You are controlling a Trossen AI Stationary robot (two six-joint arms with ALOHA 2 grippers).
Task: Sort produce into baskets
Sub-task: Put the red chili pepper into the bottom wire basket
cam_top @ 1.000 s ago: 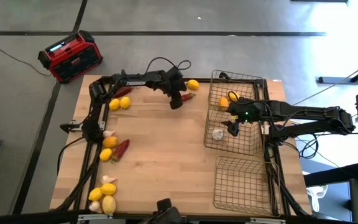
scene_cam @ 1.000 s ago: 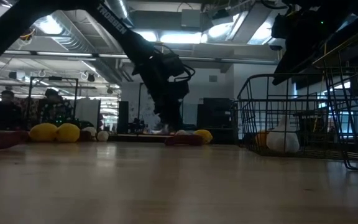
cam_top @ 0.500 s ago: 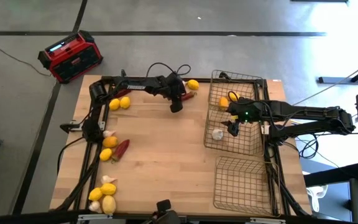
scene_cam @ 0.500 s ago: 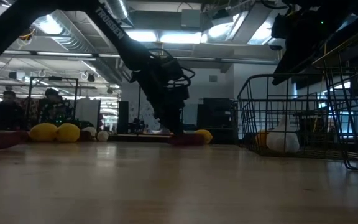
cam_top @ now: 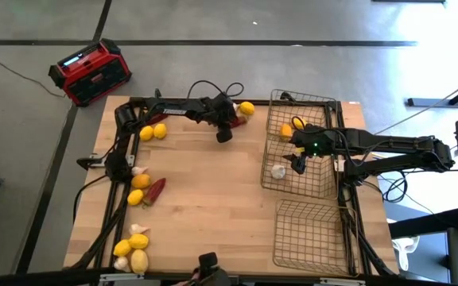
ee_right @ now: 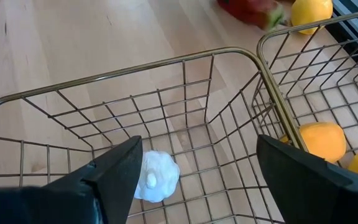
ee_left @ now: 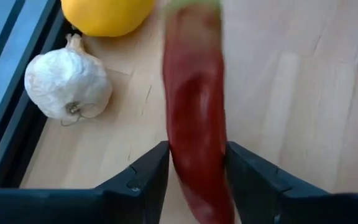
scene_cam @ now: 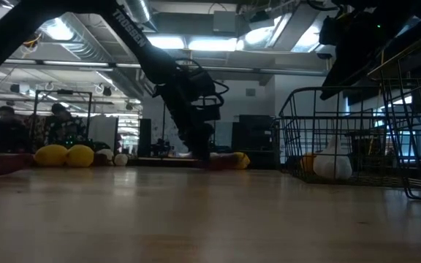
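- Since a second ago the left gripper (cam_top: 227, 127) has slid a little toward the far edge of the table and come down over the red chili (ee_left: 194, 124), its fingers drawing in around it.
- The chili lies flat on the wood near the far edge of the table, between the two dark fingers (ee_left: 143, 180) of the left gripper; they look to be touching its sides, but a firm hold cannot be confirmed, and the chili is not lifted.
- Just beside it, toward the rail, sit a white garlic bulb (ee_left: 67, 84) and a lemon (cam_top: 247, 108).
- This suggests the pick of the chili is under way; the next move calls for a full squeeze, then a lift and a carry to a basket.
- The right gripper (ee_right: 194, 168) hangs with its fingers spread wide and nothing between them, over the basket (cam_top: 269, 171) at the far right side of the table, which holds one garlic bulb (cam_top: 278, 170).
- A second basket (cam_top: 322, 103) stands against the first on its far side, with lemons (cam_top: 293, 125) in it, and a third (cam_top: 281, 238) sits near the near right corner.
- More lemons, garlic and another chili (cam_top: 155, 188) lie along the left edge of the table, still unsorted, so most of the task remains.
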